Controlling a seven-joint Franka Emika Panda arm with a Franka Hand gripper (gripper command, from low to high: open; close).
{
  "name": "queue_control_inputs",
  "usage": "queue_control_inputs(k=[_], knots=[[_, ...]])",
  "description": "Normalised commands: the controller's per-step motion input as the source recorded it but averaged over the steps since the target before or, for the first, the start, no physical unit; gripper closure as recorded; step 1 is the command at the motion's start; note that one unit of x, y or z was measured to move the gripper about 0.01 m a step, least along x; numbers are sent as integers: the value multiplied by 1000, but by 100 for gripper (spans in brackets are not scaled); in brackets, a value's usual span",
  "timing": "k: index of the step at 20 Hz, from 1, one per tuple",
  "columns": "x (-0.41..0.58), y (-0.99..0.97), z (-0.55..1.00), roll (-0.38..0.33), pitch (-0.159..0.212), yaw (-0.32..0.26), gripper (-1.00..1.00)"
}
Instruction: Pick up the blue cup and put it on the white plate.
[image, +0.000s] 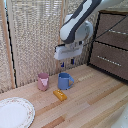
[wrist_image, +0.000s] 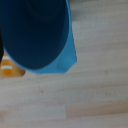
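Here, in the exterior view, the blue cup (image: 64, 81) stands upright on the wooden table (image: 95, 100), its handle turned toward the exterior view's right. Just beside it, toward the exterior view's left, stands the pink cup (image: 43, 81), the two near each other but apart. A small orange block (image: 60, 95) lies on the boards just in front of the blue cup. The white plate (image: 15, 113) sits well apart from the cups, at the lower corner on the exterior view's left, partly cut off by the frame. The gripper (image: 67, 63) hangs directly above the blue cup, its dark fingers pointing down toward the rim; whether they touch the cup cannot be made out, and from this view I cannot tell if the claw is spread or closed. Behind the arm stand a woven screen (image: 35, 35) and a dark drawer cabinet (image: 110, 45).

In the wrist view, the blue cup (wrist_image: 37, 35) fills the upper left part of the picture, blurred and very close, its dark inside showing with a lighter blue edge. A bit of the orange block (wrist_image: 10, 70) peeks out beside it, over the pale wooden table (wrist_image: 85, 95). The fingers are not clearly seen here, so the claw's state stays unknown.
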Motion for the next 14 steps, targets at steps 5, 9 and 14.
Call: queue_control_inputs(k=[5, 9, 14], knots=[[103, -88, -225, -9, 160, 40, -100], [171, -31, -197, -33, 107, 23, -100], [319, -1, -270, -24, -24, 44, -100]])
